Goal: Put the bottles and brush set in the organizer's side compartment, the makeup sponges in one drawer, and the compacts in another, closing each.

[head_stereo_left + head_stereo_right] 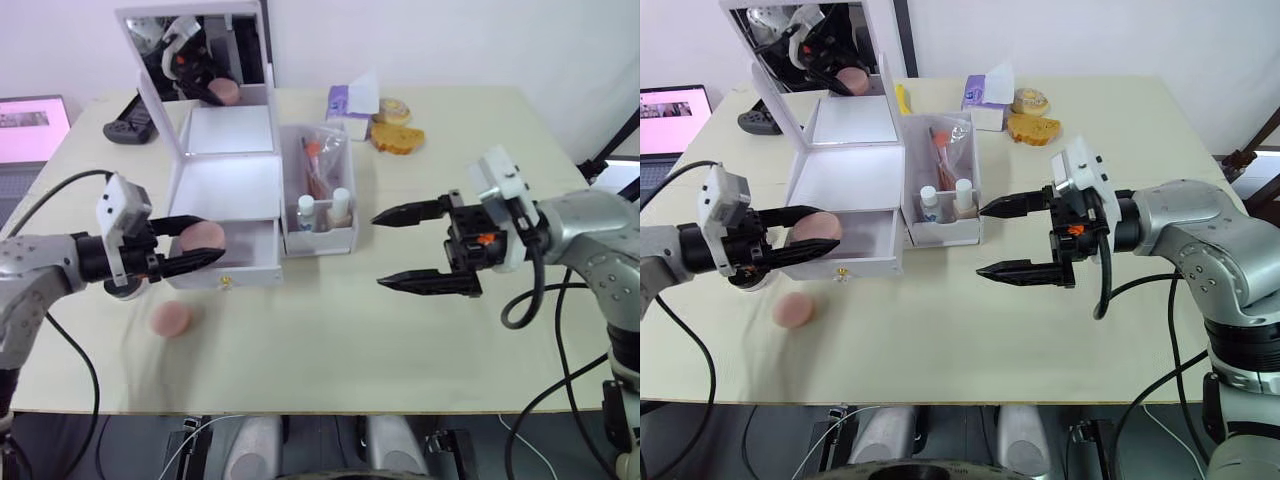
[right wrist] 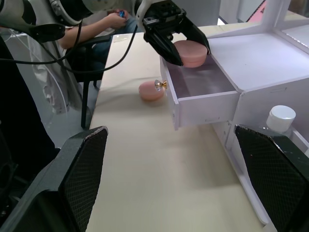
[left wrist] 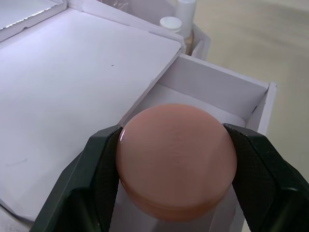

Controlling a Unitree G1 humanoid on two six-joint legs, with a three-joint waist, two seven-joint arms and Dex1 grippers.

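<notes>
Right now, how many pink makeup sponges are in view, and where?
2. One sponge is held in the left gripper over the open top drawer. The other sponge lies on the table in front of the organizer, beside the drawer's front.

The pulled-out drawer (image 1: 245,250) stands open-topped beside the tabletop's (image 1: 330,340) left edge, its mouth occupied by the left gripper (image 1: 195,248) clamping a makeup sponge (image 1: 203,236); the front edge offers bare passage.

Left tool (image 2: 190,50) holds a pink sponge (image 2: 191,53) over the open drawer (image 2: 205,94).
</notes>
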